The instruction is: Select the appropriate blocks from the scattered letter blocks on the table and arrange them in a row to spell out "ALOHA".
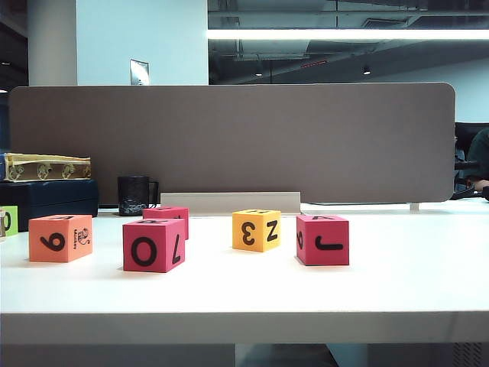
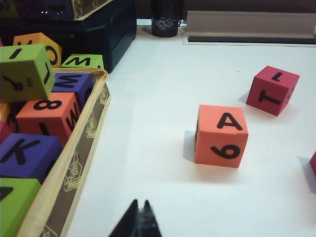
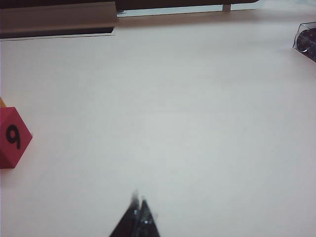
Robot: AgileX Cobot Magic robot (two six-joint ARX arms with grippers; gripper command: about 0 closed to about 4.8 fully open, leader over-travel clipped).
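The blocks stand scattered across the far half of the white worktop; the orange block is on the left, its "A" face up; the left claw and right claw hover closed, empty.

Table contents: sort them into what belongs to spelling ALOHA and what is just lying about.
For the job:
- orange block, A on top
- front magenta block
- rear magenta block
- yellow block
- right magenta block
- table

Lying about:
- black mug
- box of spare blocks
- lime-green block
- grey partition
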